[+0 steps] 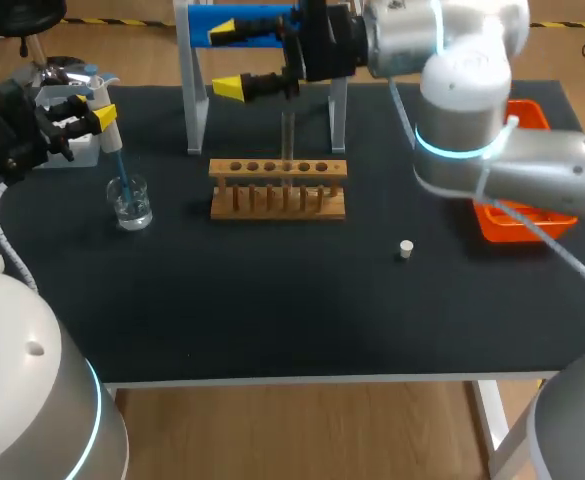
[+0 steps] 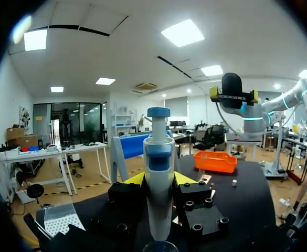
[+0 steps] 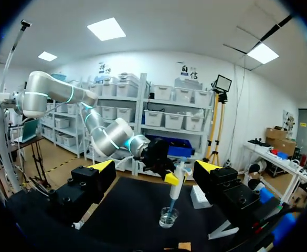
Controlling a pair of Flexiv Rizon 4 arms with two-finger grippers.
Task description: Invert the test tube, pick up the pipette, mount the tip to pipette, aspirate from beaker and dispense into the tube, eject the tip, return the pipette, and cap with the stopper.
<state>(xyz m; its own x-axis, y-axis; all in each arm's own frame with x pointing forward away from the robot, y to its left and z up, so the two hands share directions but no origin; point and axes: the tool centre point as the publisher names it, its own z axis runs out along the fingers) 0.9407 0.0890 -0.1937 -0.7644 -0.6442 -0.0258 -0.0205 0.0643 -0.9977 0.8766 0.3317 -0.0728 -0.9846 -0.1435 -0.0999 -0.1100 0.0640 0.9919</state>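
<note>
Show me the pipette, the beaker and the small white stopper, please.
pipette [image 1: 111,135]: head view, on its white body.
beaker [image 1: 132,208]: head view, on its glass wall.
stopper [image 1: 405,249]: head view, on its top.

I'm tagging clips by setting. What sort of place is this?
Probably a robotics lab bench set up for liquid handling. The left claw holds a pipette whose tip dips into a glass beaker, and a wooden test tube rack stands on the black table.
</note>
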